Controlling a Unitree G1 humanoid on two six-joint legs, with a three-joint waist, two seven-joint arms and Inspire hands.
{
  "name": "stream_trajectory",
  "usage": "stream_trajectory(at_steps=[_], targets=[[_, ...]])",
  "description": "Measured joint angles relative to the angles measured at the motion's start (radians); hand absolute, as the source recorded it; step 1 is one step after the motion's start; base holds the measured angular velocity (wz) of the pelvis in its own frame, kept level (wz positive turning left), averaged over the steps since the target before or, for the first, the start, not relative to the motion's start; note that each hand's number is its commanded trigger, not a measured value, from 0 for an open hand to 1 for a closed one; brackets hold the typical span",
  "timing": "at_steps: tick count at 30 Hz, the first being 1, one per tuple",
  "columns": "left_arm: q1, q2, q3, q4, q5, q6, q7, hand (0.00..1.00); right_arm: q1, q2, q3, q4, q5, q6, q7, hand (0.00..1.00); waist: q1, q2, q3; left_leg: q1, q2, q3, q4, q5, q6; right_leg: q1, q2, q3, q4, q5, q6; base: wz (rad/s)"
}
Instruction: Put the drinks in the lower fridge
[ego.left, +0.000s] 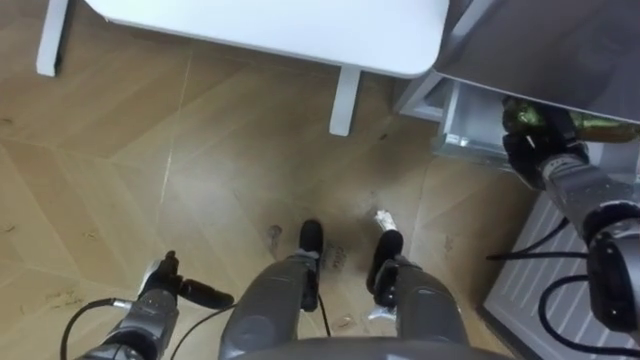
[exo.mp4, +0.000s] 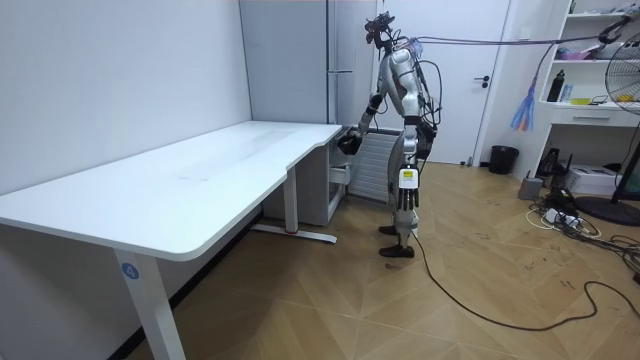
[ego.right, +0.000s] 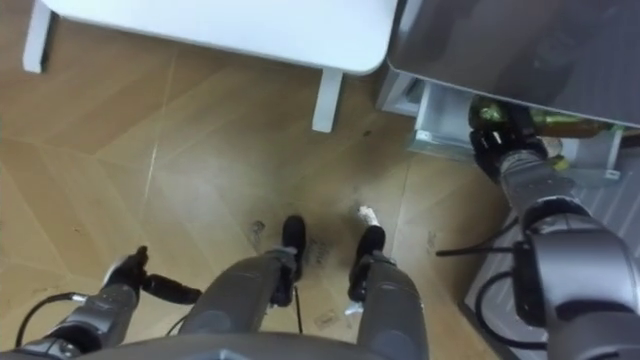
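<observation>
1. The bottle (ego.left: 520, 116), green, is held at the mouth of the fridge (ego.left: 560, 50), in its lower part, just over a white shelf (ego.left: 468, 125).
2. The right hand (ego.left: 530, 152) is wrapped round the bottle near its end; the rest of the body lies sideways, pointing inward.
3. The left hand (ego.left: 160, 290) hangs low by the thigh, fingers relaxed, holding nothing.
4. Handling is judged as follows: a full drink is fairly heavy and stiff, and a smooth round wall may slip or roll once laid down. Whether it is glass or plastic cannot be told, so it is best treated as breakable. A hold nearer the middle would balance it better.
5. The lower door (ego.left: 535, 265), ribbed and white, stands open at the robot's right.
6. A white table (ego.left: 300, 30) stands just beside the fridge; the wooden floor (ego.left: 130, 170) is flat.
</observation>
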Motion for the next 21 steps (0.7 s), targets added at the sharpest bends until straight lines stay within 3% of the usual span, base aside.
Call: stream_trajectory(at_steps=[8, 21], targets=[[-0.001, 0.003, 0.000, 0.000, 0.000, 0.021, 0.003, 0.00, -0.013, -0.013, -0.001, 0.005, 0.004, 0.021, -0.030, 0.00, 0.003, -0.011, -0.0103, 0.005, -0.007, 0.007, 0.007, 0.007, 0.008, 0.002, -0.007, -0.001, 0.013, 0.004, 0.004, 0.00], [0.001, 0.005, 0.000, 0.001, -0.001, 0.037, -0.002, 0.00, -0.006, -0.021, 0.001, 0.022, -0.013, 0.021, -0.008, 0.00, 0.019, -0.008, -0.0120, 0.040, -0.003, 0.009, 0.013, 0.007, 0.008, 0.044, 0.000, -0.001, 0.006, 0.010, 0.002, 0.00]])
